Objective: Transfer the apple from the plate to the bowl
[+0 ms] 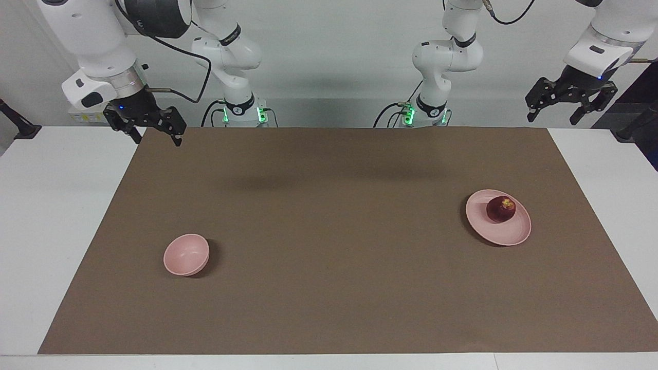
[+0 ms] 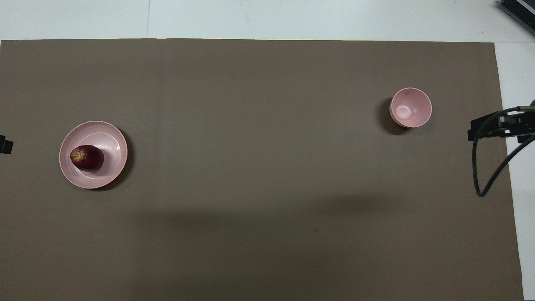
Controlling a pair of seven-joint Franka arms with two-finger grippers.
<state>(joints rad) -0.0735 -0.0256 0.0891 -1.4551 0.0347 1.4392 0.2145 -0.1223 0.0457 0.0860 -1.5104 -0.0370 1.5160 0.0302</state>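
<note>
Nothing's started yet: the small dark-red apple sits on the flat pale-pink plate, well apart from the deep pale-pink bowl. Left gripper and right gripper hover parked, jaws apparently spread wide, empty.

I see a robot lab: my two white arms are bolted at the edge of a white table with a brown mat, green lights on their bases, cables, and a bare pale wall.
</note>
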